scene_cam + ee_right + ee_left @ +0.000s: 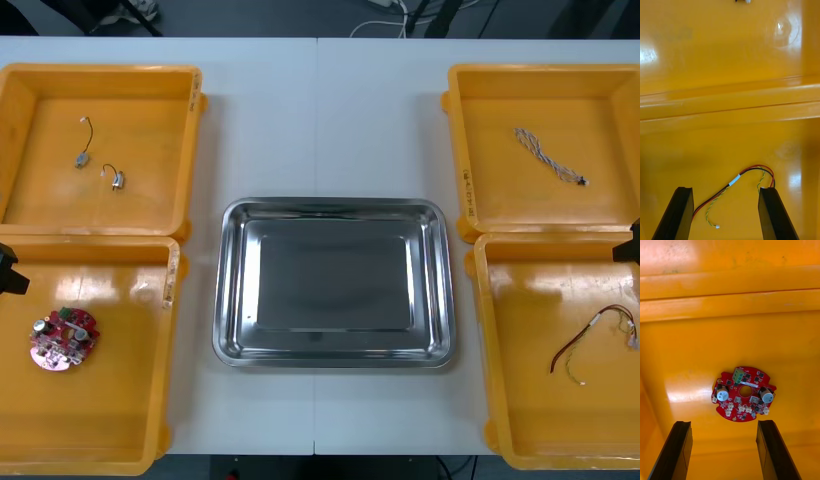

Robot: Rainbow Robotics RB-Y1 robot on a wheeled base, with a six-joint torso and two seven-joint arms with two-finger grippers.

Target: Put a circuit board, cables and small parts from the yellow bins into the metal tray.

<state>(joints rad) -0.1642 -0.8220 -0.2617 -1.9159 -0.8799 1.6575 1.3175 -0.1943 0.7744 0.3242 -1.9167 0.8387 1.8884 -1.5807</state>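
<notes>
Your left claw [723, 422] hangs wide open and empty over the near-left yellow plastic bin [730, 333]; the round red circuit board [738, 400] lies flat just ahead, off-centre towards its right jaw. Right claw [725, 188], also open and empty, hovers above the red-and-yellow cable [733, 182].

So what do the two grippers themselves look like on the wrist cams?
The left gripper and right gripper look alike. Each has two plain matte black fingers, flat slabs with squared-off tips and sharp edges, unmarked.
</notes>
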